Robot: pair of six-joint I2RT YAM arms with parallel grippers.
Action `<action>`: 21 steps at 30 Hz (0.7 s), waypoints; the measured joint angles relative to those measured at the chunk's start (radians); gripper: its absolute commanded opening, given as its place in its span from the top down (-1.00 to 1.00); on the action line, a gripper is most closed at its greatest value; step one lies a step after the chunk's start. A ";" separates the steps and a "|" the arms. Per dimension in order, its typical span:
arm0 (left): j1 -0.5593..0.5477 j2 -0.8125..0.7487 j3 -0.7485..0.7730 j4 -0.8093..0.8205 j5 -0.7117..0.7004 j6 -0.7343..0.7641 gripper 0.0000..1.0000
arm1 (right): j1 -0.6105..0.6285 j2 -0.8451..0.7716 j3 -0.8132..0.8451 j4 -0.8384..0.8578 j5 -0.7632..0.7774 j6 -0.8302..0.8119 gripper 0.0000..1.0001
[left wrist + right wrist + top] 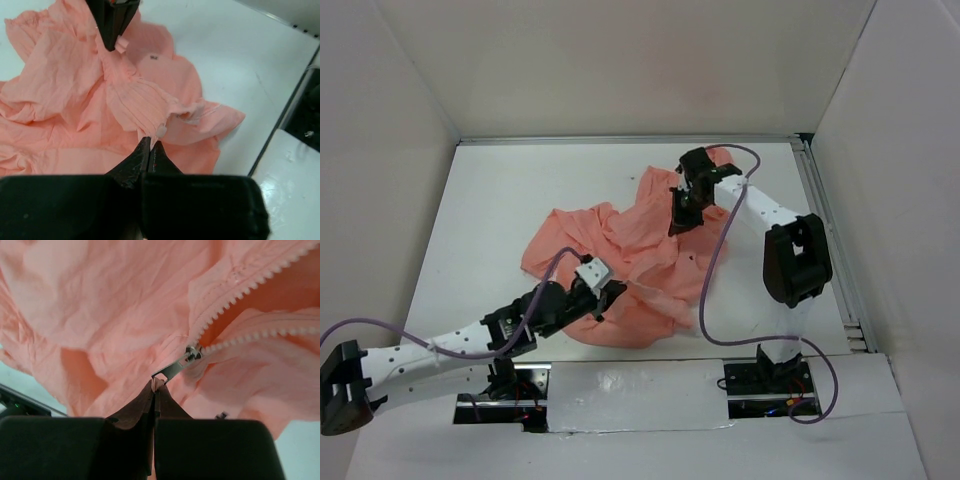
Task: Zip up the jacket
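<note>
The jacket (620, 260) lies in a crumpled heap near the middle of the white table (500, 190), between the two arms. Its salmon-pink fabric is thin and heavily creased, folded over itself so that sleeves and hood cannot be told apart from above.

The left pincer (603, 292) sits at the near edge of the heap. In the left wrist view its fingertips (145, 152) are pressed together on the fabric edge, just below a small pale tab (161, 131) at the end of a ribbed strip (140, 97). That strip runs up, narrow and gathered, to the right pincer (112, 22) at the top of the view.

The right pincer (680, 212) reaches down onto the far side of the heap. In its own wrist view the fingers (137, 412) are closed, with barely a gap, on the tip of the metal pull tab (170, 371). The tab hangs from the slider (192, 354). Beyond the slider two rows of pale zipper teeth (240, 295) spread apart (one climbs to the upper right, the other runs nearly level), showing a darker orange-pink inner fold between them.

A small dark mark (153, 58) shows on the fabric beside the strip.
</note>
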 measured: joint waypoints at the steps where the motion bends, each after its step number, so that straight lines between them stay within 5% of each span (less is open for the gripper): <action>1: -0.006 -0.032 0.000 -0.018 0.000 -0.003 1.00 | -0.012 0.013 0.012 0.001 0.001 0.014 1.00; 5: -0.021 -0.169 0.000 -0.108 -0.006 -0.066 1.00 | -0.134 0.126 0.195 -0.024 -0.023 0.077 1.00; 11: -0.012 -0.290 -0.005 -0.317 -0.149 -0.286 1.00 | -0.439 0.541 0.946 -0.243 -0.190 0.226 1.00; 19: -0.025 -0.293 0.023 -0.423 -0.239 -0.458 1.00 | -0.542 0.570 0.892 -0.378 -0.338 0.330 1.00; 21: -0.026 -0.258 0.038 -0.429 -0.244 -0.475 0.46 | -0.537 0.579 0.907 -0.361 -0.343 0.329 1.00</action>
